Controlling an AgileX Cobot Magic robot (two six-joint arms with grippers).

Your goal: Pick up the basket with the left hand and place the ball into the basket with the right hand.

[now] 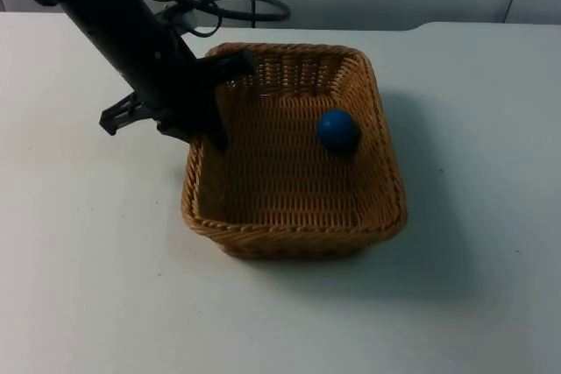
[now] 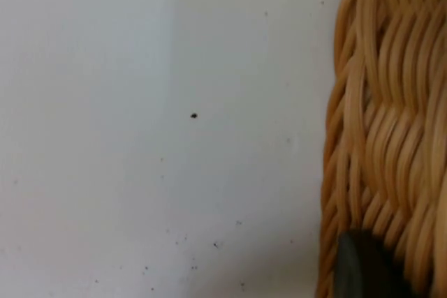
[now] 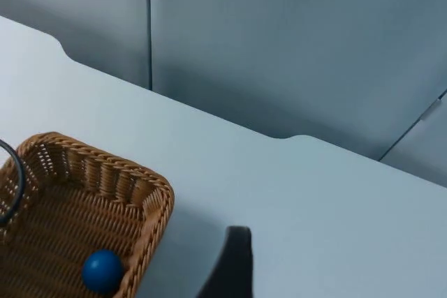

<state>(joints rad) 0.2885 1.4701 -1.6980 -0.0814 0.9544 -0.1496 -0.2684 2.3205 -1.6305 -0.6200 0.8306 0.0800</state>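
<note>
A woven wicker basket [image 1: 298, 236] sits mid-table, casting a broad shadow to its right and front. A blue ball [image 1: 337, 130] lies inside it, near the right wall. My left gripper [image 1: 209, 125] is shut on the basket's left rim, with one finger inside the wall and one outside. In the left wrist view the basket's weave [image 2: 391, 137] stands close against a black fingertip [image 2: 363, 270]. My right gripper [image 3: 230, 270] waits well away from the basket, off to its right. From there I see the basket's corner [image 3: 150, 200] and the ball [image 3: 103, 270] in it.
The white table top [image 1: 88, 286] stretches around the basket on all sides. The grey partition wall [image 3: 293, 47] closes off the table's far edge. Small dark specks [image 2: 193, 115] dot the table beside the basket.
</note>
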